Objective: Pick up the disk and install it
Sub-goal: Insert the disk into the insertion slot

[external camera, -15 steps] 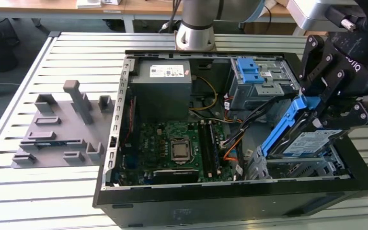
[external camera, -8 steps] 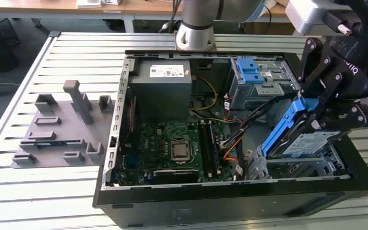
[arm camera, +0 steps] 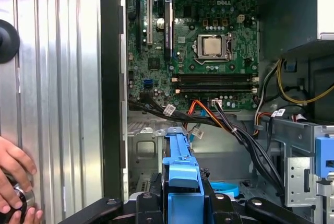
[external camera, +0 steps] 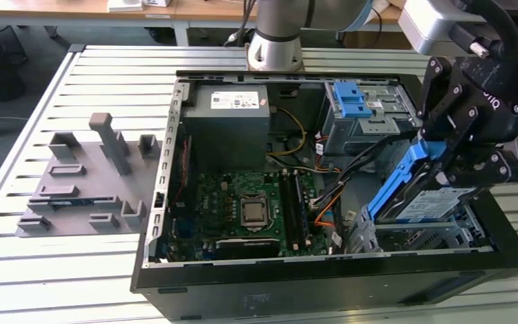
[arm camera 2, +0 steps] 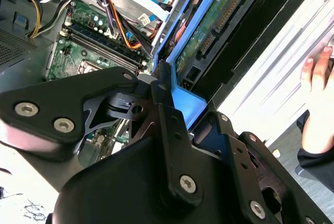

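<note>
The disk [external camera: 428, 204], silver with a white-and-blue label and blue side rails, hangs tilted and end-down over the metal drive bay [external camera: 421, 237] at the front of the open computer case [external camera: 331, 283], on the exterior view's right. My gripper [external camera: 441, 177] is shut on it from above. In the second wrist view the black fingers [arm camera 2: 168, 130] clamp a blue rail of the disk [arm camera 2: 183, 101], whose green circuit side faces the camera. In the first wrist view the disk's blue rail [arm camera: 181, 174] stands between the fingers [arm camera: 150, 203], above the bay floor.
The motherboard [external camera: 245, 209] lies in the case's middle, with orange and black cables [external camera: 331, 196] running beside the bay. A grey power supply [external camera: 227, 118] and a blue-latched cage [external camera: 360, 101] sit at the back. A grey fixture plate [external camera: 88, 182] lies left. A person's hand [arm camera: 13, 182] rests outside the case.
</note>
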Controlling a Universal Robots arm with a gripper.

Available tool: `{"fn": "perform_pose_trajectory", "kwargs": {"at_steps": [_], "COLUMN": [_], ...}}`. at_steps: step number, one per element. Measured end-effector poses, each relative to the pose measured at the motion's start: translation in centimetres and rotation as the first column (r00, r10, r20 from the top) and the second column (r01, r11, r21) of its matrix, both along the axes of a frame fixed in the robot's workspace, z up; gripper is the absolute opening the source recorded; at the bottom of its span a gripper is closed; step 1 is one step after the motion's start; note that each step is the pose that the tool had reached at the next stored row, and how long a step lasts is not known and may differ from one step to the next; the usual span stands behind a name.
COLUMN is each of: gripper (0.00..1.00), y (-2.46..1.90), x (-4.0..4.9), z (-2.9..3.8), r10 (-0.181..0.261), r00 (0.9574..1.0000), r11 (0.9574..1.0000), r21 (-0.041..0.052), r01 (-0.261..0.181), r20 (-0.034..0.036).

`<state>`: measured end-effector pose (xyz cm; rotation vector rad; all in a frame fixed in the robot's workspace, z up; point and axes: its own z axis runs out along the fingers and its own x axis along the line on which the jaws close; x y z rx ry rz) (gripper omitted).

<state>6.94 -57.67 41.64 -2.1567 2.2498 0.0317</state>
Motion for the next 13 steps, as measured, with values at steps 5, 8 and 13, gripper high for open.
{"fn": "perform_pose_trajectory", "kwargs": {"at_steps": [5, 8, 13], "gripper": [0.36, 0.36, 0.36], "y": [0.00, 0.00, 0.00], "x": [0.00, 0.00, 0.00], "z": [-0.26, -0.42, -0.68], "r10": [0.000, 0.000, 0.000], "r00": [1.0000, 1.0000, 1.0000], "r11": [1.0000, 1.0000, 1.0000], "r21": [0.0000, 0.0000, 0.0000], "r01": [0.000, 0.000, 0.000], "r20": [0.0000, 0.0000, 0.0000]}}
